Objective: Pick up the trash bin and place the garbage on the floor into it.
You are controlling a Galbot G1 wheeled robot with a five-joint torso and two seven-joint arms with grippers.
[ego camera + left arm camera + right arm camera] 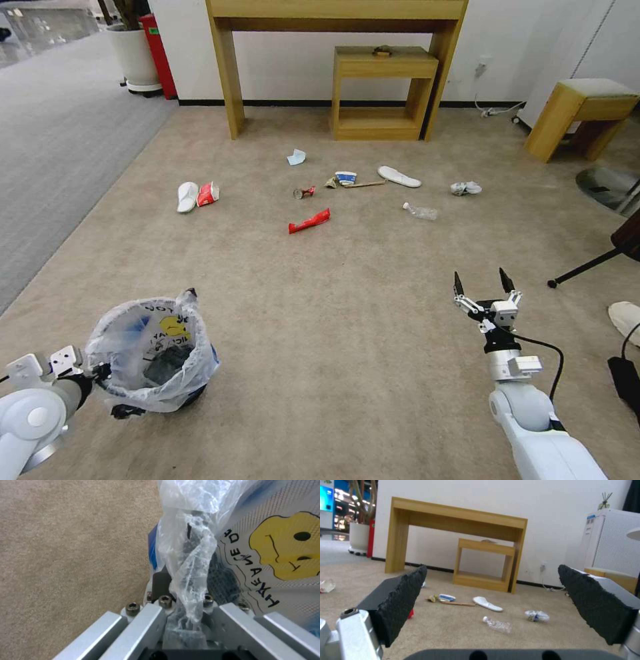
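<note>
- Your left gripper (100, 373) sat at the lower left of the head view, clamped on the rim of the trash bin (157, 357); the left wrist view showed the crinkly bag (188, 555) bunched between the closed fingers, with the yellow face print just beside it.
- You had the trash bin at the lower left of the frame, low over the beige floor (333, 320); whether it touched the carpet you could not tell from these views.
- Your right gripper (485, 283) hung at the lower right of the head view, jaws spread wide and holding nothing, well apart from the litter; the right wrist view showed its black pads (400, 597) splayed to either side.
- The garbage lay scattered across the middle of the frame: a white slipper (187, 197) touching a red-and-white wrapper (209, 194) at centre left, a long red wrapper (309, 221) nearer the centre, and a crushed can (303, 193) just above it.
- Further up you had a pale tissue (297, 157), a blue-white paper cup (345, 178) with a wooden stick (365, 185) just beside it, and a second slipper (399, 177).
- To the right lay a clear bottle (421, 211) and a white wad (465, 189).
- A wooden table (333, 13) and a small wooden shelf (383, 93) stood against the wall at the top of the frame.
</note>
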